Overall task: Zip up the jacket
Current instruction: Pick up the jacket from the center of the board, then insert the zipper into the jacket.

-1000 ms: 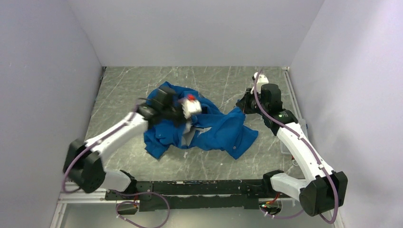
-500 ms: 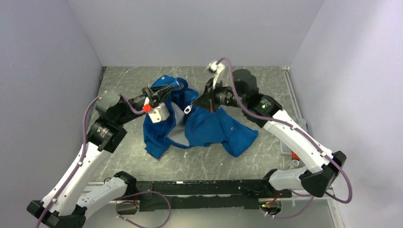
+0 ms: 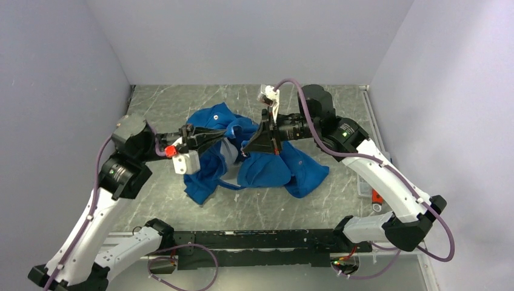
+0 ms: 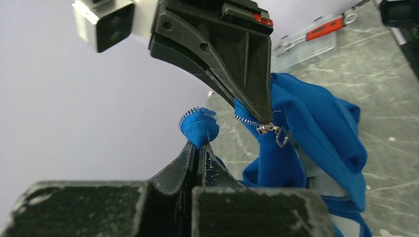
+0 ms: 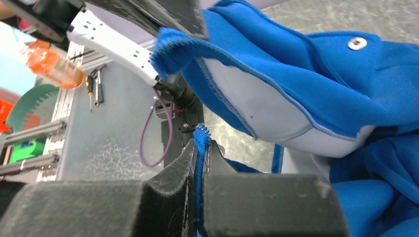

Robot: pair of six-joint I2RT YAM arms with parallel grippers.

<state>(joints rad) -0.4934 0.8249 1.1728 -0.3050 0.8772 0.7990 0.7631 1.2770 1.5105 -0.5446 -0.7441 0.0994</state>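
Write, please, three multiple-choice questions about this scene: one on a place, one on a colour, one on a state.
1. Where is the jacket?
A. on the table, near its middle
B. hung on the back wall
C. on the floor

2. What colour is its lining?
A. red
B. pale grey-white
C. black

3. How is the left claw?
A. wide open above the jacket
B. shut on nothing
C. shut on a jacket edge with zipper teeth

Key:
1 A, the blue cloth rests mid-table in the top view.
2 B, the inner side shows pale in the right wrist view.
3 C, the left wrist view shows blue cloth pinched in it.
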